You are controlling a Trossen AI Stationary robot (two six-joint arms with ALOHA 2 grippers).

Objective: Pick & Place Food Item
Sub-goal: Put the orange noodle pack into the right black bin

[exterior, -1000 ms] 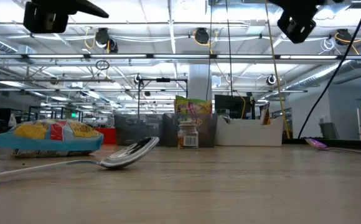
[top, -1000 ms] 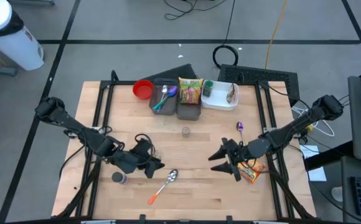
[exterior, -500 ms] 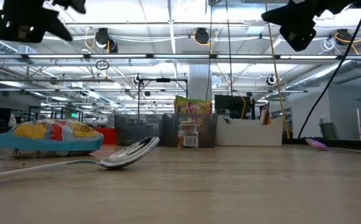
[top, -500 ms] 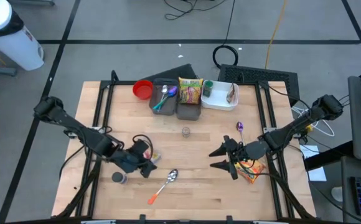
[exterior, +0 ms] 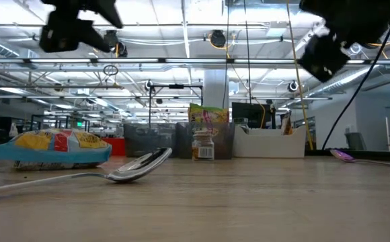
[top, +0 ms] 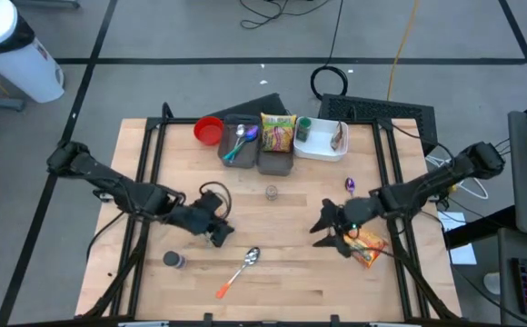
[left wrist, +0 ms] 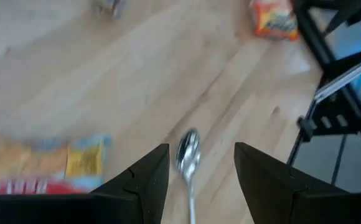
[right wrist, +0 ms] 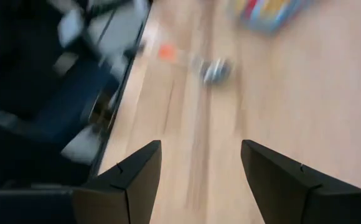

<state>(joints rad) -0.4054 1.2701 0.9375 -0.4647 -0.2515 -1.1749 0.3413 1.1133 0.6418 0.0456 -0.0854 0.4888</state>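
Left gripper [left wrist: 196,163] jaws parted and empty above the spoon [left wrist: 188,151], blue-and-yellow snack packet [left wrist: 43,163] just beside it, right gripper [right wrist: 200,165] likewise parted, empty, over bare wooden table [top: 291,282], orange packet [top: 367,247] near it

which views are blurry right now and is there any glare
Right wrist view: heavily motion-smeared, the spoon only a streak. Left wrist view: softer blur, the spoon's bowl still readable between the open left gripper fingers. Low view: ceiling lights glare behind a sharp snack packet. High view: evenly lit, crisp.
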